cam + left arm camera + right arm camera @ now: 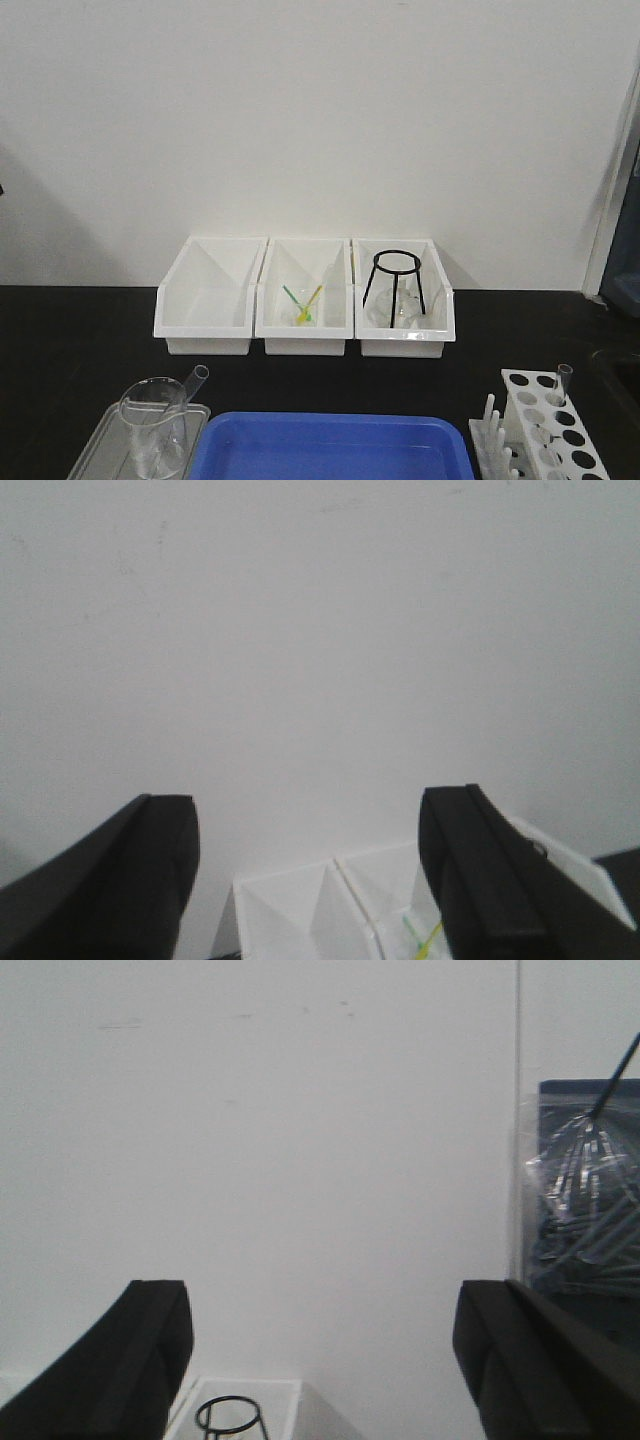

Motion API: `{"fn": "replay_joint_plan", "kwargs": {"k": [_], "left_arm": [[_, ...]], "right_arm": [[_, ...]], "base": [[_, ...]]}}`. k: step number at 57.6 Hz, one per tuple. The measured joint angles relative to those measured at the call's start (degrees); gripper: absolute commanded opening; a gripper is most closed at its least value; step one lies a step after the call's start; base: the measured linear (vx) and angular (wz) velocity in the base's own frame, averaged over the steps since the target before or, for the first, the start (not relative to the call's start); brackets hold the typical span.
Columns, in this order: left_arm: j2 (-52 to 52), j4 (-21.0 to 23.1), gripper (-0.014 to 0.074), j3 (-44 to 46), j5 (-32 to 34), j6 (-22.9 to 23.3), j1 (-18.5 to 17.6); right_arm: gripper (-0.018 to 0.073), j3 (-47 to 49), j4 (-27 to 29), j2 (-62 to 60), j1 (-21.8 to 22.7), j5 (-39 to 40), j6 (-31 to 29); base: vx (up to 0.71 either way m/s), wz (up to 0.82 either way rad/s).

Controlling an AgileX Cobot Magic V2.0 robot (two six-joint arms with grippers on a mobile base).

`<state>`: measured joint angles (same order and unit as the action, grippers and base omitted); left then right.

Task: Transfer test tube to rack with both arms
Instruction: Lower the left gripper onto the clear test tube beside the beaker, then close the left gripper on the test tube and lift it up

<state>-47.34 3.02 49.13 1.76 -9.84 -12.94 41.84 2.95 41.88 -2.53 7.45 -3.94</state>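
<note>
Leaning in the beaker at the tabletop's front left, one test tube pokes above the rim. What looks like a second tube stands upright in the rack at far right. Both the left end effector and the right end effector are spread wide, holding nothing.

A test tube stands in the rack, right of the tray; the beaker sits left, bins behind.
</note>
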Motion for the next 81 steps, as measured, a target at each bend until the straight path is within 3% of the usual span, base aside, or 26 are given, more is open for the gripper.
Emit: {"fn": "replay_joint_plan", "kwargs": {"k": [8,16,25,32,43,81], "left_arm": [[-1.86,-5.22,0.0533,-1.82,-4.03,-5.39,0.0],[-4.7,-6.5,0.0514,-9.05,-1.76,-7.11,-0.26],[-10.73,-10.1,0.0511,-20.86,11.6,-7.47,-2.06],[-18.07,-13.5,0.0511,-24.45,21.96,-6.73,-2.48],[-30.28,-14.05,0.0511,-21.27,29.76,-6.15,-2.64],[-56.17,-14.15,0.0496,-1.56,32.44,-6.1,-2.64]], "right_arm": [[0.0536,0.0,-2.95,0.99,-6.29,-3.98,-0.41],[0.0525,0.0,-7.18,2.69,-9.73,-9.82,-1.57],[0.0523,0.0,-8.63,3.52,-10.14,-11.92,-2.01],[0.0523,0.0,-10.02,3.52,-10.14,-11.92,-2.08],[0.0523,0.0,-11.63,3.52,-10.14,-10.52,-2.21],[0.0523,0.0,-12.07,3.52,-10.14,-9.68,-2.21]], "base": [[0.0,0.0],[0.0,0.0],[0.0,0.0],[0.0,0.0],[0.0,0.0],[0.0,0.0]]}}
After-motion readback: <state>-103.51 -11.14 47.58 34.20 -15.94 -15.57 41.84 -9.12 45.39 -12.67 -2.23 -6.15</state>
